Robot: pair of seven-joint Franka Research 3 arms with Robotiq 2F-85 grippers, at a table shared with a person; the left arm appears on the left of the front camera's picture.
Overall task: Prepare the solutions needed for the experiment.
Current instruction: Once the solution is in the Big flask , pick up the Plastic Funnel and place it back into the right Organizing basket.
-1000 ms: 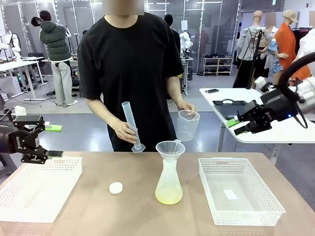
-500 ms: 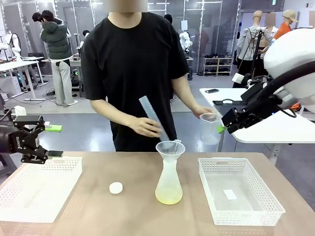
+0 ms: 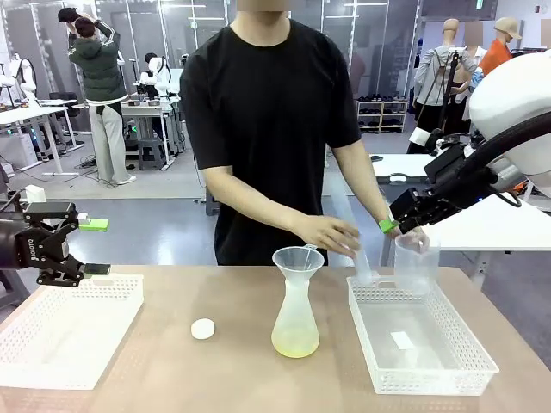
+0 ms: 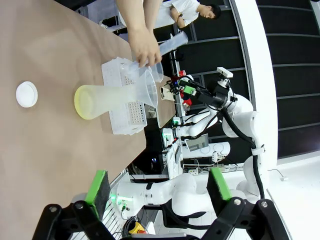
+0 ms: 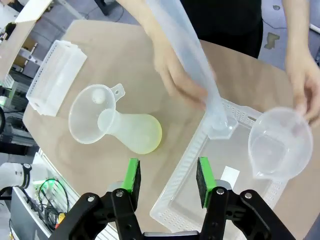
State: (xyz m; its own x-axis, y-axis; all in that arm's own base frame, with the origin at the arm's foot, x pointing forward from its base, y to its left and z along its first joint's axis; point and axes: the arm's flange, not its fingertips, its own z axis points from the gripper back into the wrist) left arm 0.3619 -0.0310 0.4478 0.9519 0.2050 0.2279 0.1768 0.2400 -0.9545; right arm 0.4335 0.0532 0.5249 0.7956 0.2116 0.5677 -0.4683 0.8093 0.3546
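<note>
Yellow solution (image 5: 146, 140) well below right tool (image 5: 168, 176)

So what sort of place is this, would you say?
Probably a robotics lab staged as a chemistry bench: a conical flask with a funnel and pale yellow liquid, plus a person holding a measuring cylinder and beaker.

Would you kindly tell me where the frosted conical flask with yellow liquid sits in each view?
Front view: the frosted-clear conical flask stands at table centre, a clear plastic funnel in its neck.
Left wrist view: the flask lies sideways in the picture, upper left.
Right wrist view: the flask is left of centre, seen from above.
Shared landmark: the white perforated plastic tray beside it.
</note>
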